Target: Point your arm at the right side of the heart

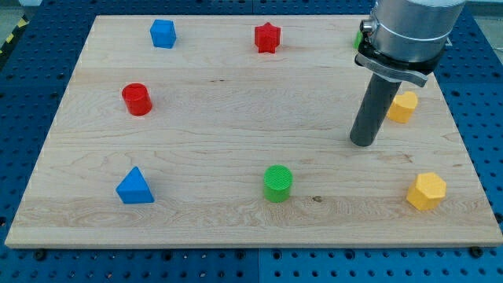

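Note:
My tip (362,143) rests on the wooden board (236,102) at the view's right. A yellow block (404,106), possibly the heart, lies just right of the rod and slightly above the tip; the rod covers its left edge. The tip sits left of and below this block, not touching it. A second yellow block, a hexagon (427,191), lies below and right of the tip. A green block (358,36) is mostly hidden behind the arm at the view's top.
A blue block (163,34) and a red star (267,38) lie near the top edge. A red cylinder (137,99) is at the left, a blue triangle (135,187) at the lower left, and a green cylinder (277,183) at the bottom centre.

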Robot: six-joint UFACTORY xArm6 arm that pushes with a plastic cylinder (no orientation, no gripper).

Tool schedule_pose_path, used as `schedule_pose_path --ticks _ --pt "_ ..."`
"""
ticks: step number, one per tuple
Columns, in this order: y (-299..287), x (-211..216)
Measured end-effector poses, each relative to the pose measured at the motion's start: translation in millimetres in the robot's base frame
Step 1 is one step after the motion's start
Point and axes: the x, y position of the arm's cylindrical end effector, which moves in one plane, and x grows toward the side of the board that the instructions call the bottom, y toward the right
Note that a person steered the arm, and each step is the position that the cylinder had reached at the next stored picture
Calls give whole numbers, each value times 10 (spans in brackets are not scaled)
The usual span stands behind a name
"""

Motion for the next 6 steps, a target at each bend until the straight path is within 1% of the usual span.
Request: schedule_pose_path --ticks 3,4,5,6 --pt "59 82" --pt "339 158" --pt "785 228" --pt "1303 112"
